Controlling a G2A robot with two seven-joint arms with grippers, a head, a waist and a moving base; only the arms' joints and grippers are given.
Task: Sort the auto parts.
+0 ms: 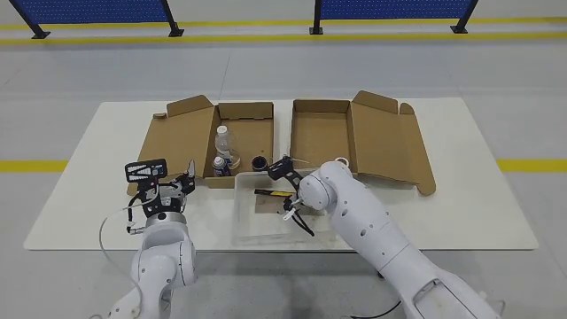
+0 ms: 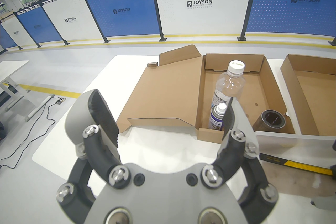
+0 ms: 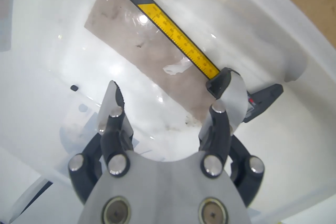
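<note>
The caliper (image 1: pixel 268 193) lies in the clear bin (image 1: pixel 241 230) on the white table (image 1: pixel 461 213), just under my right claw (image 1: pixel 297 213). From my left wrist, my left claw (image 2: pixel 165 104) gapes wide and holds nothing, above the table before a cardboard box (image 2: pixel 265 93) and blue-and-white fencing (image 2: pixel 199 7). From my right wrist, the right claw (image 3: pixel 173 83) is spread and holds nothing, one finger at the caliper's black head, its yellow scale stretching away across the bin floor.

The caliper (image 3: pixel 178 38) is lying in the plastic tray (image 3: pixel 283 33), its head just beside one of my right fingers (image 3: pixel 233 93). Ahead of my left fingers (image 2: pixel 102 114), a bottle (image 2: pixel 229 86), spray can (image 2: pixel 218 117) and bearing (image 2: pixel 270 121) are sitting in a cardboard box (image 2: pixel 236 62).
</note>
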